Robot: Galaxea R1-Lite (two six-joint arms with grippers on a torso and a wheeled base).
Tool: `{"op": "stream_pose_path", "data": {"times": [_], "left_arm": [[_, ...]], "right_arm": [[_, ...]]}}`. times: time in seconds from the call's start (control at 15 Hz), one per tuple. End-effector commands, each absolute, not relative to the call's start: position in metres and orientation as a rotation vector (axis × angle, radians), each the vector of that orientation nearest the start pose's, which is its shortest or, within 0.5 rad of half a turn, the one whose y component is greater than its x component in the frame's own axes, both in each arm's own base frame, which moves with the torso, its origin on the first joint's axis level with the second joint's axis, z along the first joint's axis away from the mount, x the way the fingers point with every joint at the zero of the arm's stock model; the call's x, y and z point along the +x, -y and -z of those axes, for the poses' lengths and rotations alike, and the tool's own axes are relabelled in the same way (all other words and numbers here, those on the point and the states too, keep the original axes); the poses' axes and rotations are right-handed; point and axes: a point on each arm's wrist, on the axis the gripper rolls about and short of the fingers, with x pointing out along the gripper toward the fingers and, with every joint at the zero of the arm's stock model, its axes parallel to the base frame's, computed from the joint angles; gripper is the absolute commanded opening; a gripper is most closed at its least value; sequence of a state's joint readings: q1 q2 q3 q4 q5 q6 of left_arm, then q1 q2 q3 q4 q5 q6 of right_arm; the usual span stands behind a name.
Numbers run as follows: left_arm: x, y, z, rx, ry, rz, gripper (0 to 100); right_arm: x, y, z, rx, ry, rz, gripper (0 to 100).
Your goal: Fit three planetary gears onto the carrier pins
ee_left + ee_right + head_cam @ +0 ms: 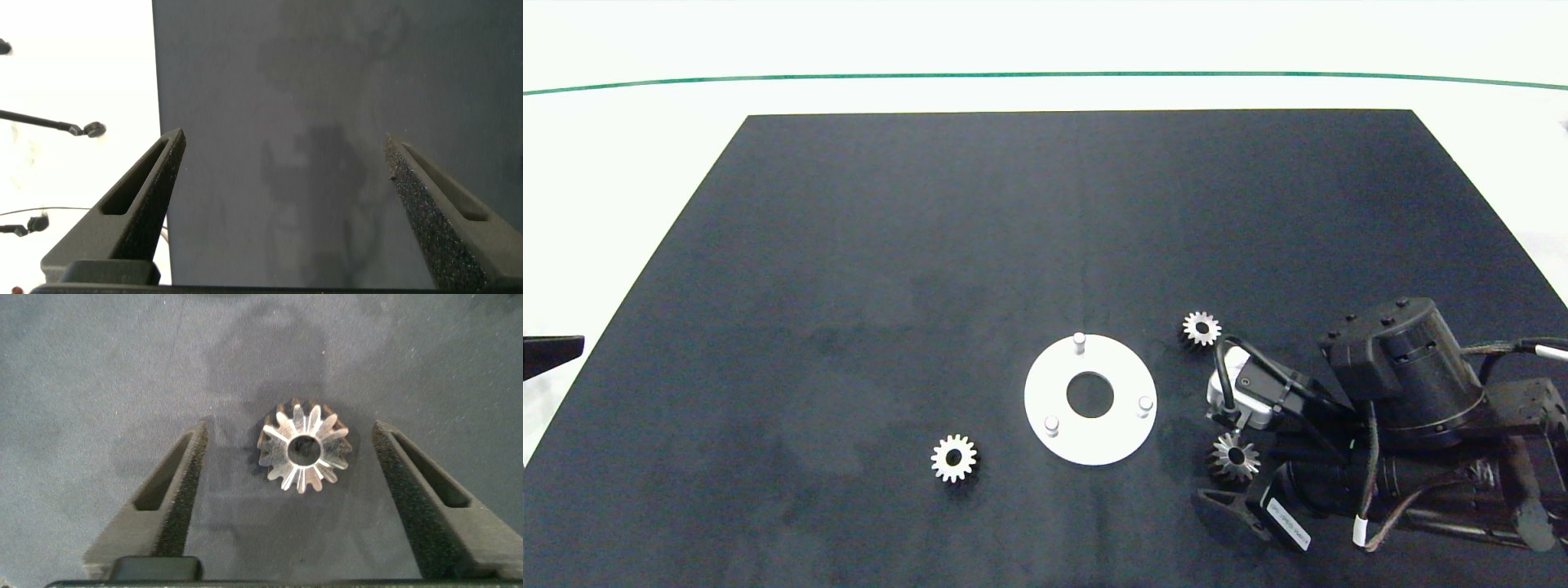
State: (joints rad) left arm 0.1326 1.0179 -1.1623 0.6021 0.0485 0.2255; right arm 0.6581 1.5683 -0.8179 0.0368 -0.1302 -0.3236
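A: We log the mat (pixel 849 286), the disc (pixel 1123 433) with 3 bare pins (pixel 1079 342), and the left gripper (pixel 282 175) wide, parked at the mat's left edge.

B: Right gripper (pixel 286 469) wide, straddling 1 gear (pixel 304 447) right of the disc. We risk an off-centre squeeze tipping it.

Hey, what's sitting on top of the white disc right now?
Only its three pins stand on the disc; all are bare. The three gears lie on the mat, one between the open right end effector's fingers. Nothing covers the disc.
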Motion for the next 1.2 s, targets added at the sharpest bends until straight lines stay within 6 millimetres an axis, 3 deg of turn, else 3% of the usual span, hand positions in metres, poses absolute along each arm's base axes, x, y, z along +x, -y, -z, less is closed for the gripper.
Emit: {"op": "stream_pose_path", "data": {"times": [0.07,1.2], "left_arm": [[0.0936,-0.0135,-0.3103,0.204,-0.472,-0.126,100],[0.0888,-0.0129,-0.3121,0.204,-0.455,-0.126,100]], "right_arm": [[0.1987,-0.1489,-0.1629,-0.609,-0.656,-0.616,75],[0.2033,-0.1459,-0.1547,-0.608,-0.692,-0.606,40]]}}
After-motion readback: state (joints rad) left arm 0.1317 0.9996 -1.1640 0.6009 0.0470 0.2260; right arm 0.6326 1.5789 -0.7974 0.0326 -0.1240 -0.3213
